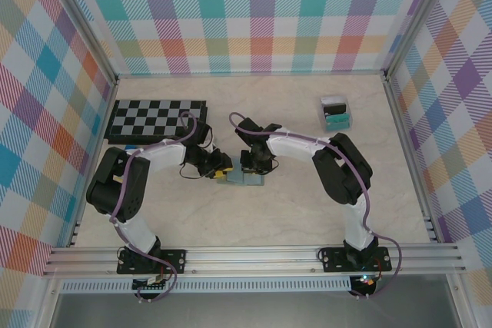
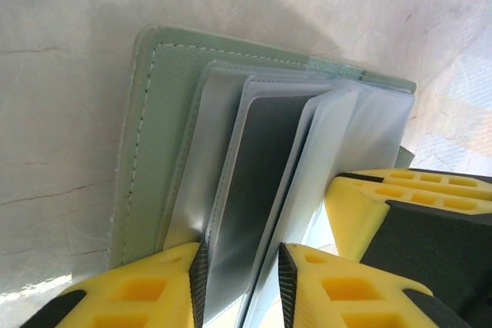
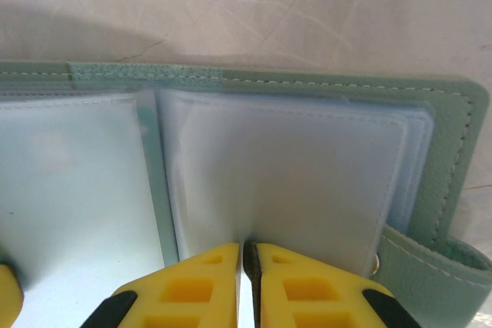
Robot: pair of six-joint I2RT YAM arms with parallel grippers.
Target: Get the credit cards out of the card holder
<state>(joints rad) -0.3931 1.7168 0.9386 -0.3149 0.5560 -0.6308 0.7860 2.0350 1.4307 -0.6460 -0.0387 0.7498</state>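
Observation:
The sage-green card holder [image 1: 244,177] lies open on the table between both arms. In the left wrist view its cover [image 2: 154,151] lies flat and its clear sleeves fan upward. My left gripper [image 2: 242,286] stands open around two sleeve leaves, one showing a dark grey panel [image 2: 257,182]; I cannot tell whether that panel is a card. The left pad touches that leaf. My right gripper [image 3: 244,266] is shut on the lower edge of a clear sleeve [image 3: 292,167] on the holder's right half, beside the tab clasp [image 3: 430,266]. The credit cards are hidden.
A black-and-grey chessboard [image 1: 157,119] lies at the back left with a small blue block [image 1: 132,146] at its near edge. A clear box with teal and black contents [image 1: 335,113] stands at the back right. Plaid walls enclose the table; a metal rail [image 1: 254,255] runs along the front.

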